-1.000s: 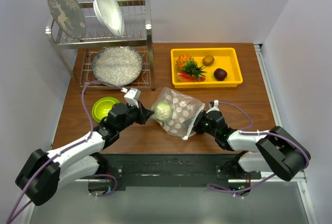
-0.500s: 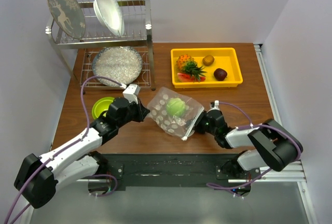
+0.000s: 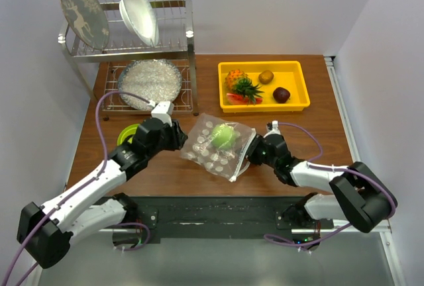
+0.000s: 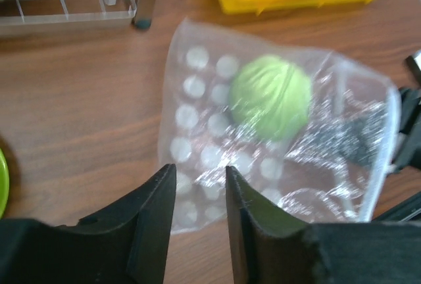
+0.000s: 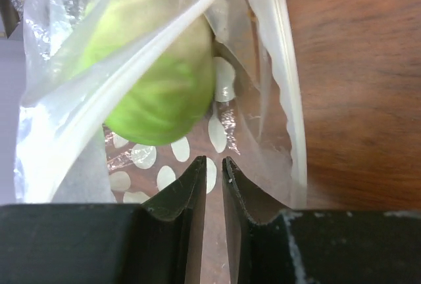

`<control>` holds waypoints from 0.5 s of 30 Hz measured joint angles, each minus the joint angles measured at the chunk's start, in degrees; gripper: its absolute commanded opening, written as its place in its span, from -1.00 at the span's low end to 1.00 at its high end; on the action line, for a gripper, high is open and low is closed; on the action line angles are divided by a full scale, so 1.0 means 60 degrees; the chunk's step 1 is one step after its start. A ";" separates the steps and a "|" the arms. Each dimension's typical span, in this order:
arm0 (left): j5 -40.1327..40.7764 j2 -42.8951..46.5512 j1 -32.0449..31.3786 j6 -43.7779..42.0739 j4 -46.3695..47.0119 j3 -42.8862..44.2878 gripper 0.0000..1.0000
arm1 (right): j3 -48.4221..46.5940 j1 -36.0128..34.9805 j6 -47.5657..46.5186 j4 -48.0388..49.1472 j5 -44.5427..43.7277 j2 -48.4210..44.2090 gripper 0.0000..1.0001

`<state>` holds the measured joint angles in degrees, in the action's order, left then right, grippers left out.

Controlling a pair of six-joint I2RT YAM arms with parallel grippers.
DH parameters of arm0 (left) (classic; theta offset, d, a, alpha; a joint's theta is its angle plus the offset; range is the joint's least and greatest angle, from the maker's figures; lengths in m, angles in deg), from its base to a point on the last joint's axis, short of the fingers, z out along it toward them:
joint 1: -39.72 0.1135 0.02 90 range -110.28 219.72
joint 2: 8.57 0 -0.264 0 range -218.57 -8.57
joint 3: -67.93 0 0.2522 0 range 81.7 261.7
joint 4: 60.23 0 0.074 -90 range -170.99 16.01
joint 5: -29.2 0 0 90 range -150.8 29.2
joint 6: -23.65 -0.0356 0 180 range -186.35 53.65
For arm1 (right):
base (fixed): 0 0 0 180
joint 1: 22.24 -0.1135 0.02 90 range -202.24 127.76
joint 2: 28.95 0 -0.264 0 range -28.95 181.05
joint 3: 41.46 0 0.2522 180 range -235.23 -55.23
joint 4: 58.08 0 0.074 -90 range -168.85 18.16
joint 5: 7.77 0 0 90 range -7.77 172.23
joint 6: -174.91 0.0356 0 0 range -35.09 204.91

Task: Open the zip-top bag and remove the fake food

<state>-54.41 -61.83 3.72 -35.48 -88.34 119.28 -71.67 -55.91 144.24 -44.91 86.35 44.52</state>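
Zip-top bag (image 3: 213, 152), a clear crinkly plastic pouch printed with white dots, lay near the middle of the brown wooden counter (image 3: 318, 134), between the two arms. One round green plastic fruit (image 3: 224, 136) sat inside it. The zip strip faced the right arm, and the right wrist view looked straight into a gaping mouth, so the opening step appeared done.

The right end effector (image 3: 250, 155) had its fingers pressed almost together on the lower lip of the zip-top bag, apparently pinning that wall to keep the mouth wide. The left end effector (image 3: 180, 141) sat just beside the sealed edge opposite the zip, its fingers spread with nothing between them. In its wrist view the bag's corner showed through the gap, and I could not tell whether it touched either finger. From there it seemed placed to take the sealed end and tip the fruit toward the mouth.

A yellow plastic tray (image 3: 265, 108) holding the other toy fruits stood just behind the bag. A metal dish rack (image 3: 193, 67) stood near its left rear corner, and a lime-green bowl (image 3: 127, 138) lay beside the left arm. Bare wood showed right of the bag and along the near edge. The right end effector itself stood in the fruit's way out.
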 measured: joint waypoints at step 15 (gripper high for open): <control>0.0229 -0.4841 -0.1151 0.0284 0.2237 0.2477 -0.89 | -0.0182 0.0000 -0.0073 -0.0069 0.0033 0.0357 -0.50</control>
<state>-53.03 -90.88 -3.19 -33.77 -74.92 134.14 -72.77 -55.91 143.80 -45.32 86.55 46.66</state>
